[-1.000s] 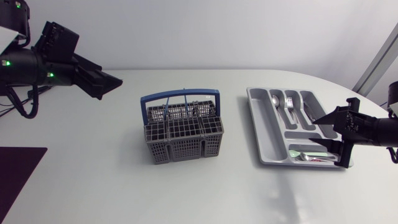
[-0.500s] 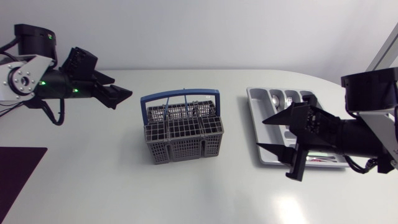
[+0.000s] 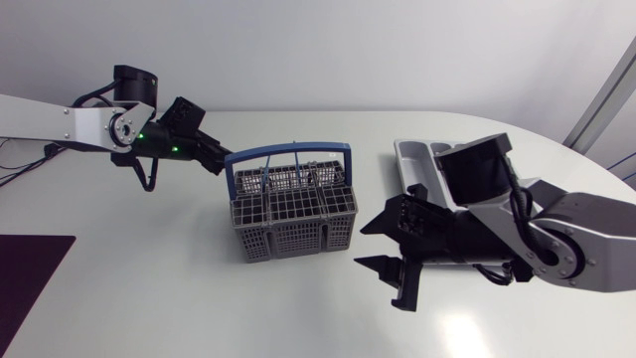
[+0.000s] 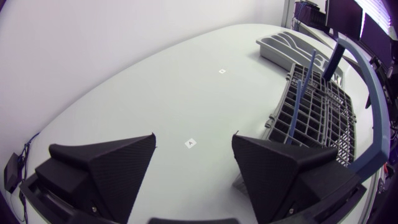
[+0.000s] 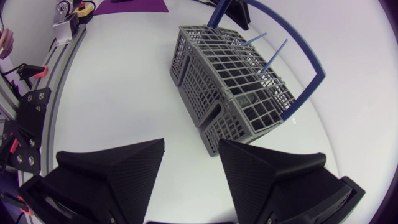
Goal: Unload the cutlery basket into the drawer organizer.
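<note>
We see one basket (image 3: 293, 204) mid-table with two thin blue handles (image 4: 298, 102) standing in it, and one organizer (image 3: 412, 159) near it. Our left gripper (image 4: 194, 140) and right gripper (image 5: 191, 144) both gape wide, holding nothing.

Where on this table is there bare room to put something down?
Free: the wide stretch between the basket and the purple mat, and the front edge before the basket. Crowded: the right arm fills the gap toward the organizer; the left arm hangs by the basket's handle.
</note>
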